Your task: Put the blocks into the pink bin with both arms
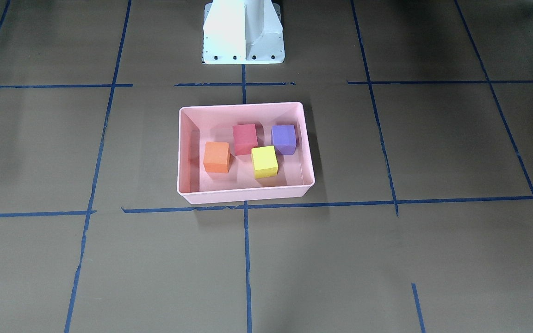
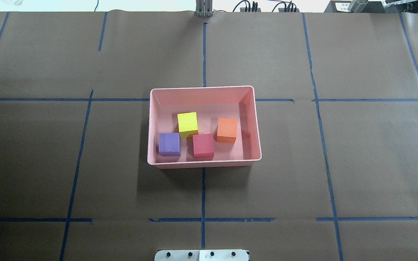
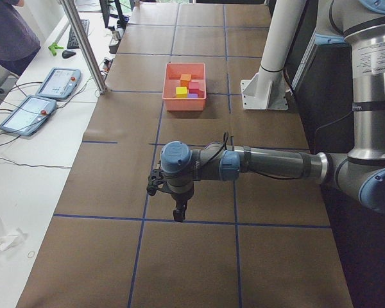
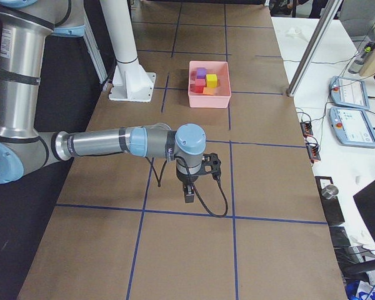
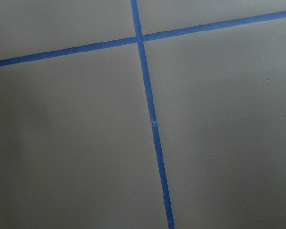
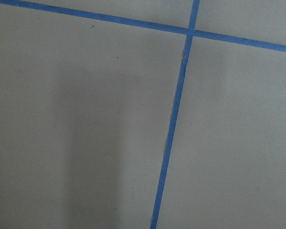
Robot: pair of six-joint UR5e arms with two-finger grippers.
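The pink bin stands at the table's middle, also in the front-facing view. In it lie the yellow-green block, the purple block, the red block and the orange block. They also show in the front-facing view: yellow-green, purple, red, orange. My left gripper shows only in the left side view, far from the bin, over bare table. My right gripper shows only in the right side view, likewise far from the bin. I cannot tell whether either is open or shut.
The white pedestal base stands behind the bin. Blue tape lines cross the brown table cover. Teach pendants and a metal post are at the table's far side. Both wrist views show only table and tape.
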